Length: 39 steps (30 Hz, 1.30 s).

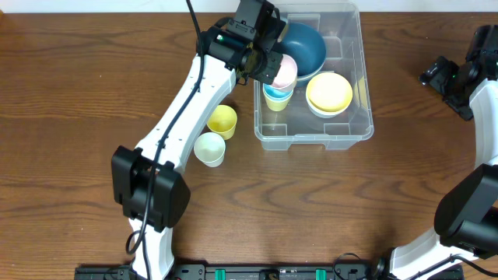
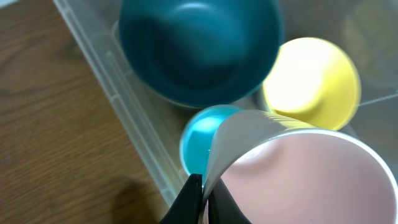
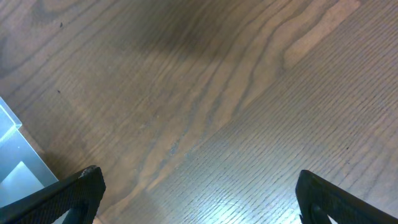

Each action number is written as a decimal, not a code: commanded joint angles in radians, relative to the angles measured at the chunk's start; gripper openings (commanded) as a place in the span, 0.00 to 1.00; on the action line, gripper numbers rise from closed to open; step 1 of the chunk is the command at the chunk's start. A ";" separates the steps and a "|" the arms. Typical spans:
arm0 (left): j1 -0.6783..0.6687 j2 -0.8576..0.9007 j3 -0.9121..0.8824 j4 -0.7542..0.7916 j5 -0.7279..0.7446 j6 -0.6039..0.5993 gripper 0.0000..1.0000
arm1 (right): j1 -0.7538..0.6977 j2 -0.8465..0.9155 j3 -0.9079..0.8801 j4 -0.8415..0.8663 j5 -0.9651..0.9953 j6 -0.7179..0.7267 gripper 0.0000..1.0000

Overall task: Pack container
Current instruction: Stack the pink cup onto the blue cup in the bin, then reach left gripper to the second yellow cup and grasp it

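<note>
Currently: left gripper [image 2: 199,198] pinches pink cup [image 2: 305,174] by its rim, over container [image 1: 354,128] at the table's far side; right gripper [image 3: 199,186] gapes wide, empty. Risk: the thin rim hold slips, or the cup lands askew on the blue cup [image 2: 200,140] and topples.

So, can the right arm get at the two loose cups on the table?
Probably not: yellow cup and white cup stand beyond the container, on its far side from the open right hand.
</note>
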 commanded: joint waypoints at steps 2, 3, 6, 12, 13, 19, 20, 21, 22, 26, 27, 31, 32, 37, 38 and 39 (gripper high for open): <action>0.013 0.024 0.003 0.001 -0.019 0.013 0.08 | -0.002 -0.002 -0.002 -0.001 0.004 0.014 0.99; 0.013 0.028 0.003 0.001 -0.019 0.013 0.15 | -0.002 -0.002 -0.002 -0.001 0.004 0.014 0.99; 0.013 0.038 0.003 0.002 -0.019 0.014 0.46 | -0.002 -0.002 -0.002 -0.001 0.004 0.014 0.99; 0.034 -0.001 0.005 0.020 -0.035 0.000 0.55 | -0.002 -0.002 -0.002 -0.001 0.004 0.014 0.99; 0.043 -0.018 0.005 0.012 -0.035 -0.016 0.56 | -0.002 -0.002 -0.002 -0.001 0.004 0.014 0.99; 0.145 -0.168 0.005 -0.224 -0.094 -0.126 0.61 | -0.002 -0.002 -0.002 -0.001 0.004 0.014 0.99; 0.167 -0.185 0.005 -0.269 -0.094 -0.135 0.61 | -0.002 -0.002 -0.002 -0.001 0.004 0.014 0.99; 0.195 -0.198 0.005 -0.318 -0.093 -0.150 0.61 | -0.002 -0.002 -0.002 -0.001 0.004 0.014 0.99; 0.213 -0.204 0.005 -0.352 -0.088 -0.153 0.61 | -0.002 -0.002 -0.002 -0.001 0.004 0.014 0.99; 0.255 -0.202 -0.023 -0.448 -0.083 -0.136 0.61 | -0.002 -0.002 -0.002 -0.001 0.004 0.014 0.99; 0.255 -0.201 -0.042 -0.446 -0.083 -0.130 0.61 | -0.002 -0.002 -0.002 -0.001 0.004 0.014 0.99; 0.254 -0.200 -0.146 -0.375 -0.083 -0.119 0.61 | -0.002 -0.002 -0.002 -0.001 0.004 0.014 0.99; 0.255 -0.200 -0.171 -0.351 -0.084 -0.119 0.61 | -0.002 -0.002 -0.002 -0.001 0.004 0.014 0.99; 0.274 -0.176 -0.306 -0.235 -0.083 -0.118 0.61 | -0.002 -0.002 -0.002 -0.001 0.004 0.014 0.99; 0.278 -0.170 -0.331 -0.214 -0.083 -0.118 0.61 | -0.002 -0.002 -0.002 -0.001 0.004 0.014 0.99; 0.280 -0.164 -0.353 -0.193 -0.083 -0.117 0.61 | -0.002 -0.002 -0.002 -0.001 0.004 0.014 0.99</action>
